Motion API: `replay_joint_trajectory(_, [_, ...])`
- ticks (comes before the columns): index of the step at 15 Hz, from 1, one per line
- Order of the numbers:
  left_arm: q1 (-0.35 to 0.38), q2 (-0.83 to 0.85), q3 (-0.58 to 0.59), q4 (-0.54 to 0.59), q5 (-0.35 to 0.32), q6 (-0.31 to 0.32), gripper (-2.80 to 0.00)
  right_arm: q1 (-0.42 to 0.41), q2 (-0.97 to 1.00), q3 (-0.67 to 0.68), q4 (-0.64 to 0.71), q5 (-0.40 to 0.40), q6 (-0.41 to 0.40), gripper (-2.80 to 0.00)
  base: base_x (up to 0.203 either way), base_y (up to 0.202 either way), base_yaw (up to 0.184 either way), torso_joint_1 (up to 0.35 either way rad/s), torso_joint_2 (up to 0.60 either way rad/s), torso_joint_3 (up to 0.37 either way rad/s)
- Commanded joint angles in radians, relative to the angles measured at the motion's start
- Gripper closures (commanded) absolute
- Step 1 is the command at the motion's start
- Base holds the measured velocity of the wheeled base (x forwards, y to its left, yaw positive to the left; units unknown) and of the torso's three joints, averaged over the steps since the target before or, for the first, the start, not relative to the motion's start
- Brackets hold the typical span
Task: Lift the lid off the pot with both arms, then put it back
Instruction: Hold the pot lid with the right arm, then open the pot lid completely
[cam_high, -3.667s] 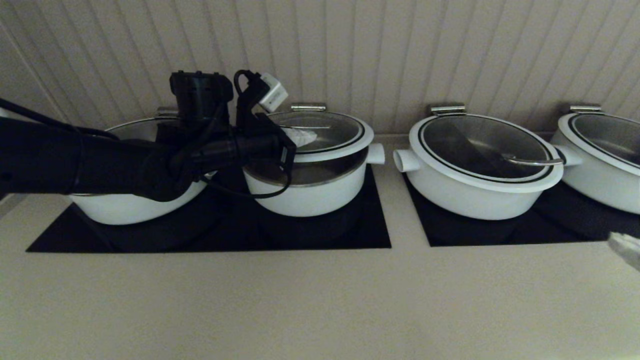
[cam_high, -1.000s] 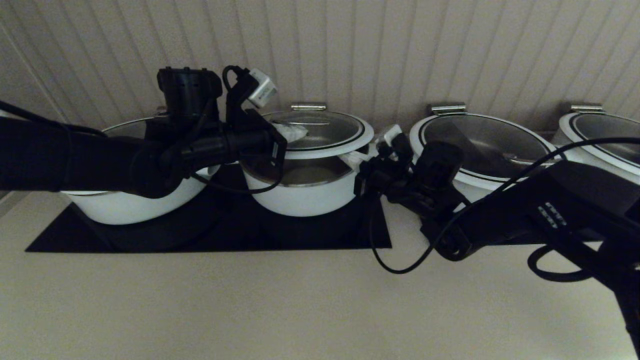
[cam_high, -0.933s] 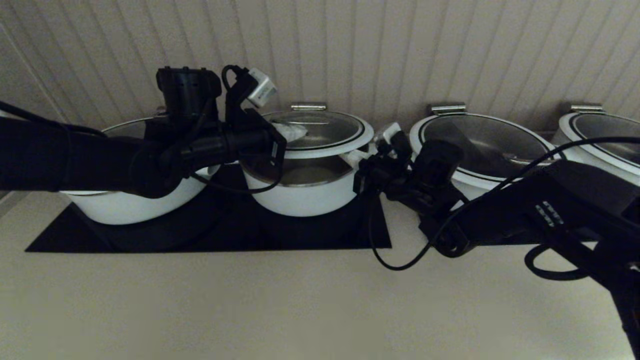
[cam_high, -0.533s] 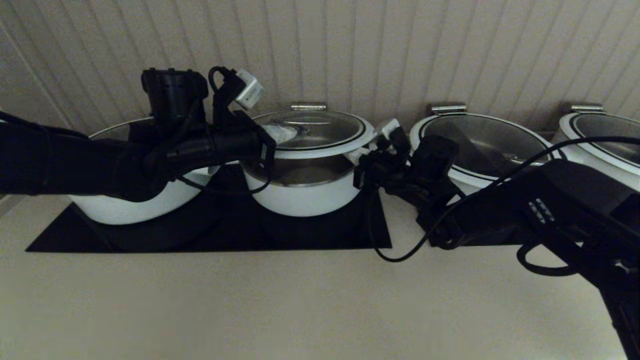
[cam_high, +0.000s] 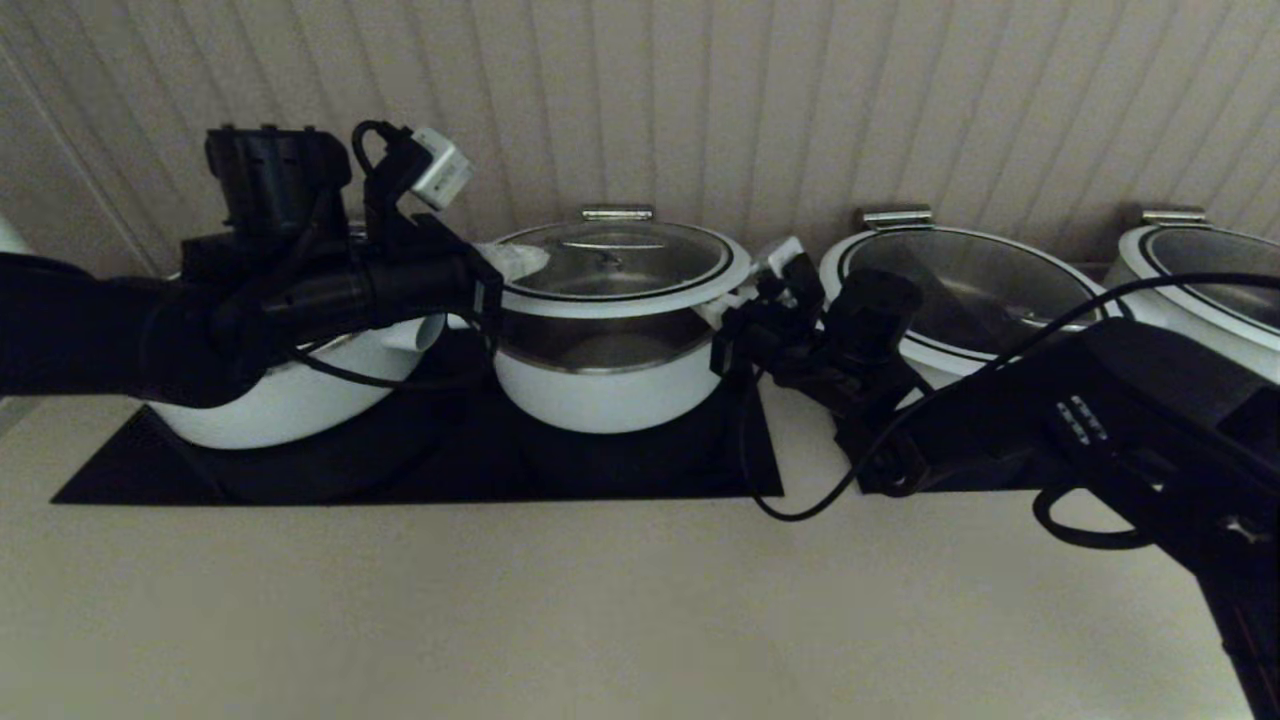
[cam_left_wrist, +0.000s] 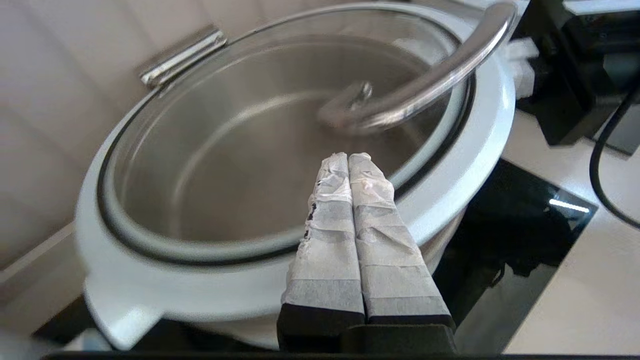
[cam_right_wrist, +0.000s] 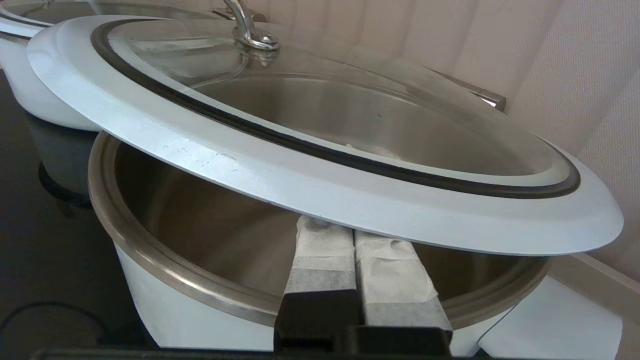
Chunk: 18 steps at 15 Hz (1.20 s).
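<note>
- Beige and bare in front, the counter (cam_high: 560, 610) runs the whole width below a ribbed pale wall (cam_high: 760, 100), with two black glass panels (cam_high: 640, 470) set into it under the row of cookware.
- Black and bulky, the left arm (cam_high: 130, 330) reaches in level from the left edge, crossing in front of a wide white pot (cam_high: 300, 385) that it largely hides.
- The right arm (cam_high: 1080, 420) comes in from the lower right, slanting up and leftward, loose cables looping below it; it blocks the near side of another wide pot (cam_high: 960, 300), while a third (cam_high: 1200, 290) shows at the right edge.
- The pot (cam_high: 610, 385), small and deep, stands on the left panel between the two arms, its steel lining exposed.
- The lid (cam_high: 625, 270) is raised at the front, a clear gap between its white rim and the pot's steel edge; its back stays low by the steel hinge (cam_high: 617, 213) at the wall.
- The left hand (cam_high: 520, 262) has its taped fingers (cam_left_wrist: 350, 225) pressed together, gripping nothing, lying over the lid's left rim and pointing at the steel bar handle (cam_left_wrist: 425, 85).
- The right hand (cam_high: 735, 305) is likewise closed; its fingers (cam_right_wrist: 360, 260) are tucked under the lid's right rim, above the pot's open mouth.
</note>
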Motion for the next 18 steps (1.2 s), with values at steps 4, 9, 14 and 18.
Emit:
replay_joint_trajectory(4, [0.036, -0.110, 0.149, -0.004, -0.002, 0.003, 0.00, -0.001, 0.002, -0.017, -0.004, 0.001, -0.001, 0.00, 0.000, 0.000, 0.000, 0.000, 0.00, 0.000])
replay_joint_trajectory(9, [0.042, -0.215, 0.320, -0.005, -0.004, 0.006, 0.00, -0.001, 0.012, -0.033, -0.004, 0.001, -0.002, 0.00, 0.000, 0.000, 0.000, 0.000, 0.00, 0.000])
replay_joint_trajectory(14, [0.038, -0.239, 0.458, -0.009, -0.008, 0.030, 0.00, 0.000, 0.019, -0.047, -0.004, 0.001, -0.002, 0.00, 0.000, 0.000, 0.000, 0.000, 0.00, 0.000])
replay_joint_trajectory(18, [0.036, -0.149, 0.456, -0.132, -0.005, 0.032, 0.00, -0.001, 0.019, -0.047, -0.006, 0.001, -0.002, 0.00, 0.000, 0.000, 0.000, 0.000, 0.00, 0.000])
